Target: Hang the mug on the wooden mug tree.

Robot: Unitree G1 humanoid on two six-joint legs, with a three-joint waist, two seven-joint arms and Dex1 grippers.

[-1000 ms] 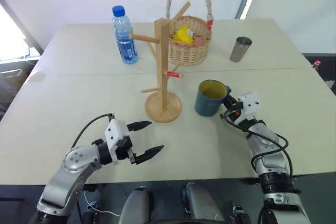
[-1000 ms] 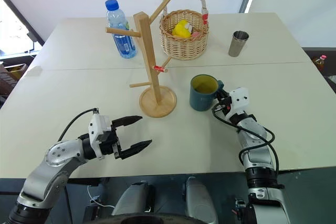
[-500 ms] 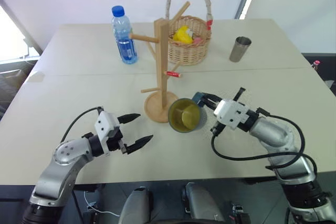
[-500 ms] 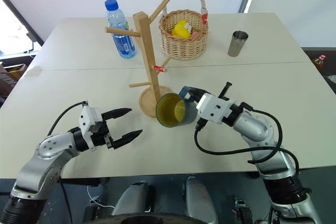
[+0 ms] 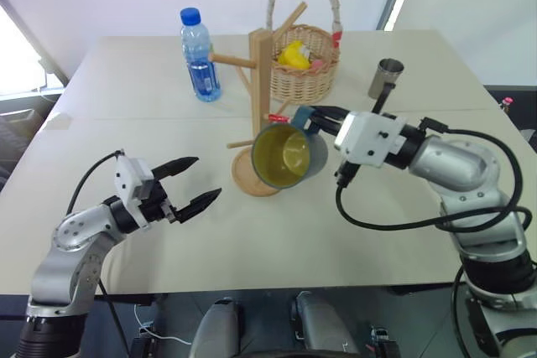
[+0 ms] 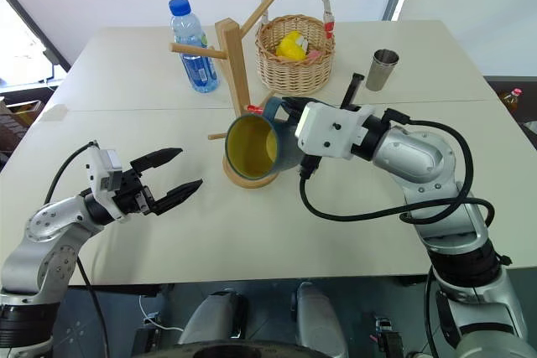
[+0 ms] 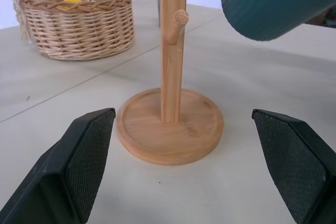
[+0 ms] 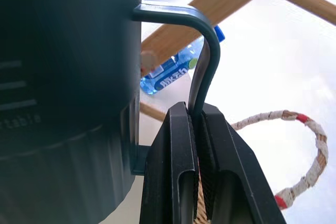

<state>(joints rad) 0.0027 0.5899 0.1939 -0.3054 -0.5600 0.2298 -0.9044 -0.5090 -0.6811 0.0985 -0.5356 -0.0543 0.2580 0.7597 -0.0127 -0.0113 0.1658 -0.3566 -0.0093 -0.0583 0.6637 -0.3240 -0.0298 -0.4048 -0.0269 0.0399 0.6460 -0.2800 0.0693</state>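
Note:
The dusty-blue mug (image 5: pixel 285 155) hangs in the air, tipped on its side with its yellow inside facing me. My right gripper (image 5: pixel 317 115) is shut on its loop handle (image 8: pixel 202 51), which the fingers (image 8: pixel 173 145) pinch from both sides. The mug sits right in front of the wooden mug tree (image 5: pixel 261 73), above its round base (image 7: pixel 170 127) and close to the low red-tipped peg (image 5: pixel 272 116). My left gripper (image 5: pixel 202 179) hovers open to the left of the base, nothing between its fingers (image 7: pixel 79 166).
Behind the tree stand a water bottle (image 5: pixel 200 56) at the left, a wicker basket (image 5: pixel 307 69) with a yellow item in the middle, and a steel tumbler (image 5: pixel 385 78) at the right. The pale table (image 5: pixel 126 140) stretches wide on both sides.
My right gripper lifted the mug off the table, rolled it onto its side and carried it left and up to the mug tree. My left gripper drifted left and a little up, still open.

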